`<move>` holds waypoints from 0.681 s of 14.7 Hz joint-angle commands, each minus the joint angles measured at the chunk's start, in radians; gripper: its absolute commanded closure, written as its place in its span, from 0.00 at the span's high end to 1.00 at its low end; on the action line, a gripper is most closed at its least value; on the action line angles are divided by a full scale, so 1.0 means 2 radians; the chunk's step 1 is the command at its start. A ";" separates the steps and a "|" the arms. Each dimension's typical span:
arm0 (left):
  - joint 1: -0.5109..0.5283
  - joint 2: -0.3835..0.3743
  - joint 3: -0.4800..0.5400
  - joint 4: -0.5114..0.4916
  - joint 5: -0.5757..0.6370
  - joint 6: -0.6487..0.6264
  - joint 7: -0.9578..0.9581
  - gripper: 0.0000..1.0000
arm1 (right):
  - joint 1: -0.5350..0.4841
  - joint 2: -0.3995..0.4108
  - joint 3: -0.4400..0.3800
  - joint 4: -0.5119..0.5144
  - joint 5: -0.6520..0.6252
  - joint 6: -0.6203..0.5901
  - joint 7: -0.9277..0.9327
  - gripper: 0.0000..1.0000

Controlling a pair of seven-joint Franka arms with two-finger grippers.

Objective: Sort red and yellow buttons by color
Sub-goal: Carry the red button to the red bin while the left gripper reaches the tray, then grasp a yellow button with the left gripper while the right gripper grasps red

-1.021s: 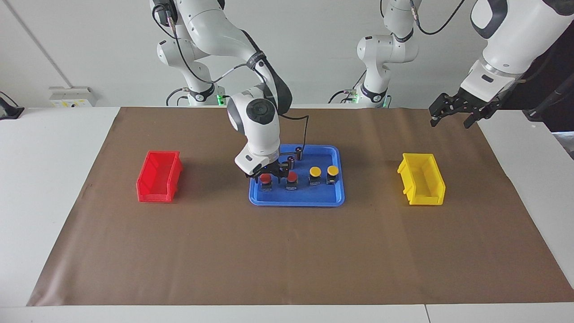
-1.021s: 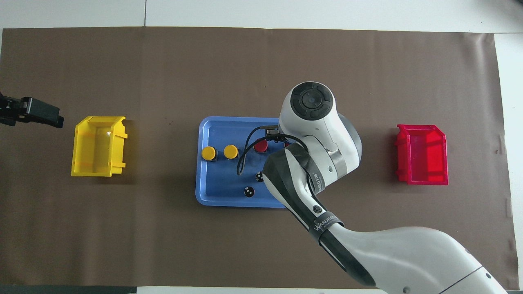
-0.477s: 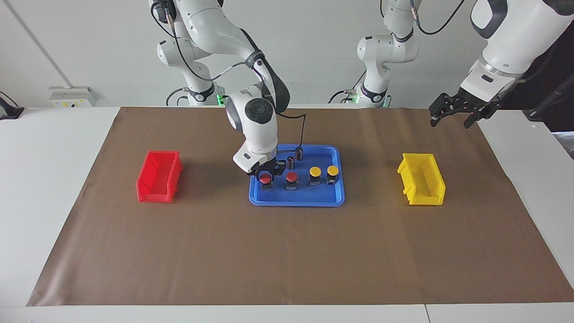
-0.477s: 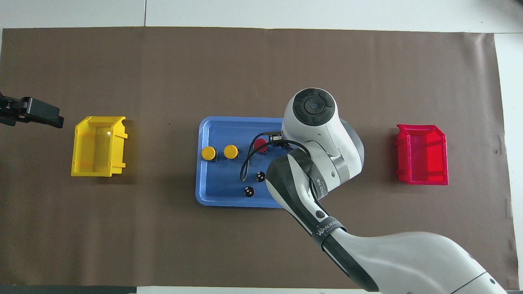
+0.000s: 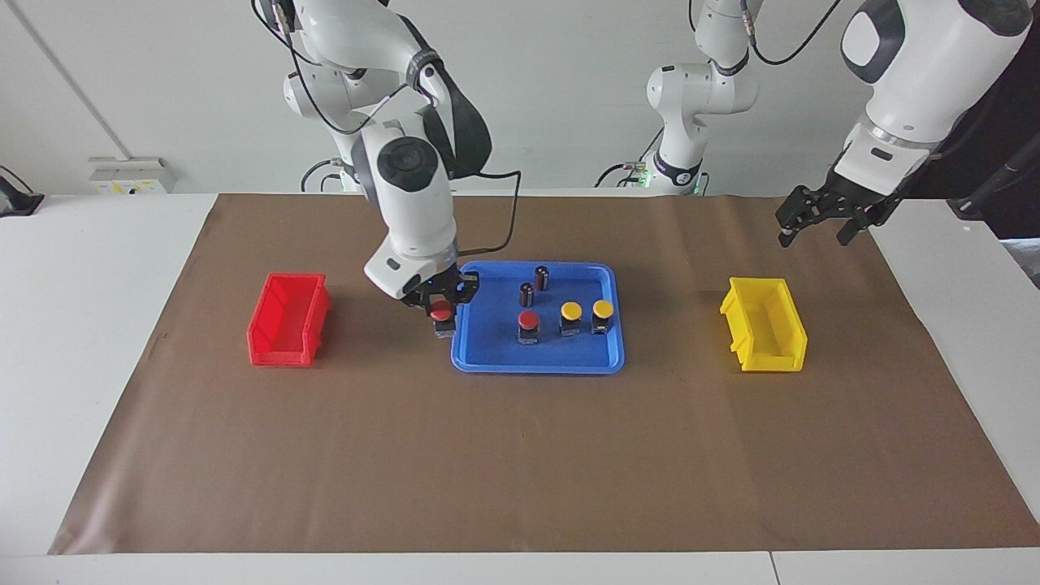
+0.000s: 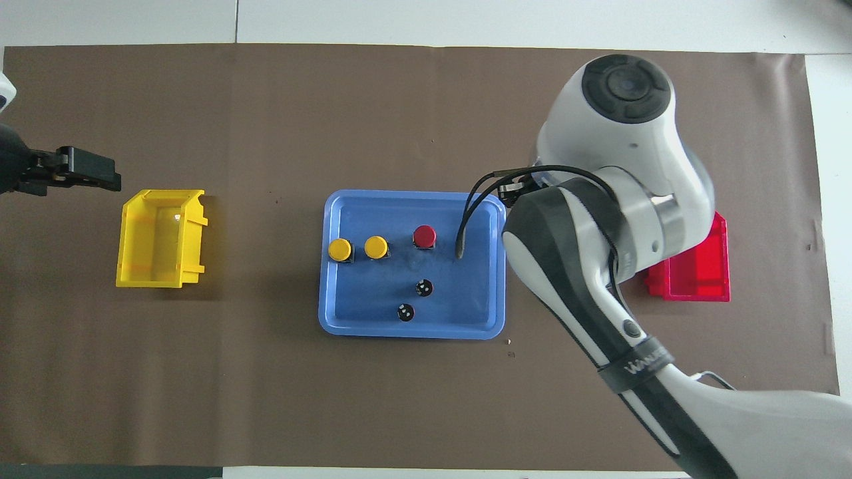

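My right hand (image 5: 439,302) has a red button (image 5: 441,314) clamped by its cap, hanging over the blue tray's (image 5: 538,363) edge. Left hand (image 5: 821,213) waits spread open near the yellow bin (image 5: 764,335).

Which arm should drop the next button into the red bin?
Right. Its pincer already grips a red button, raised between the blue tray and the red bin. The left pincer waits near the yellow bin.
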 commanded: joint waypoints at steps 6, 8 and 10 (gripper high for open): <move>-0.149 0.024 -0.004 -0.136 0.010 0.162 -0.254 0.82 | -0.202 -0.111 0.005 -0.162 0.008 0.012 -0.279 0.13; -0.173 0.047 -0.004 -0.135 0.010 0.176 -0.283 0.75 | -0.209 -0.131 0.003 -0.215 0.002 0.045 -0.291 0.13; -0.187 0.063 -0.004 -0.135 0.010 0.192 -0.294 0.73 | -0.217 -0.148 0.003 -0.268 0.001 0.102 -0.308 0.13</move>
